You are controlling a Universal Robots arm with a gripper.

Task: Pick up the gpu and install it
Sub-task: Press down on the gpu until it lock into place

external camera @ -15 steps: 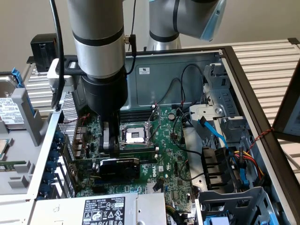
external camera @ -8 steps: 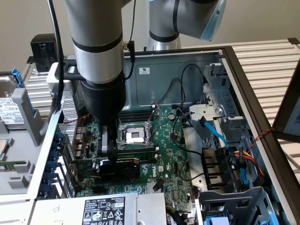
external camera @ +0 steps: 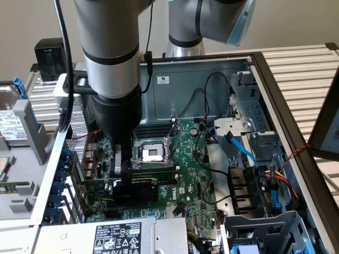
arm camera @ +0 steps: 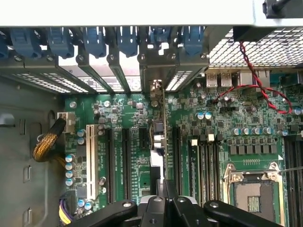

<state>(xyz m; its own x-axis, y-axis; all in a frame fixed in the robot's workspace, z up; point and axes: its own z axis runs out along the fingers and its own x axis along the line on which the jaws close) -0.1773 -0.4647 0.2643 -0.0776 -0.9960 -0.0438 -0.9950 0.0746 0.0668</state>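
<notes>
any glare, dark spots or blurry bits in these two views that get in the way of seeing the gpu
Exterior view: even room light; the arm's dark wrist shades the gpu, whose black shroud reads as a dark patch under the gripper. Wrist view: the case rim is blown out white; the motherboard is sharp, the gripper's black fingers soft and close, and the gpu shows edge-on.

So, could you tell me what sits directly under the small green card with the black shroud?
The green motherboard; the gpu stands edge-on among its black slots. The card hides its own slot.
</notes>
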